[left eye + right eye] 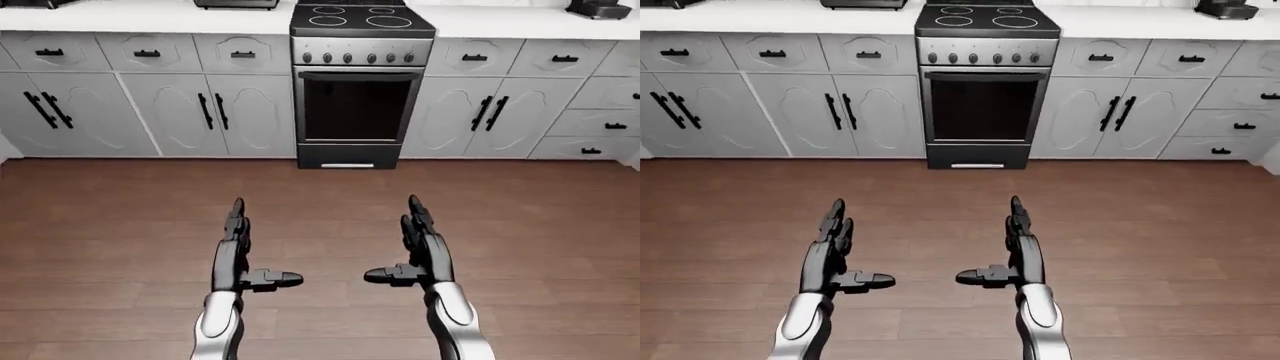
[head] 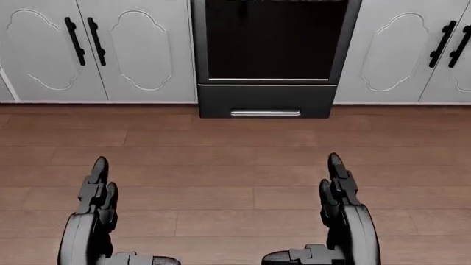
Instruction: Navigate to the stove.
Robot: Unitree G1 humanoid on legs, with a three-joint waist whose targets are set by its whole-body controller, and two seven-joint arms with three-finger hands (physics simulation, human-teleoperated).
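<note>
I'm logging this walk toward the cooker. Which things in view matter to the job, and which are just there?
Job: stove; left hand and right hand, both open, holding nothing.

Just there: grey cabinets, white counter, dark appliances on it, wooden floor.

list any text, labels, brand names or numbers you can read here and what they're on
No readable text anywhere in these views.
Stove: no brand name or numbers show; any marks around the knobs on its control panel are too small to tell.
Cabinet doors and drawers: plain, with black handles only.
Dark appliances on the countertop: cropped at the top edge, no label visible.
</note>
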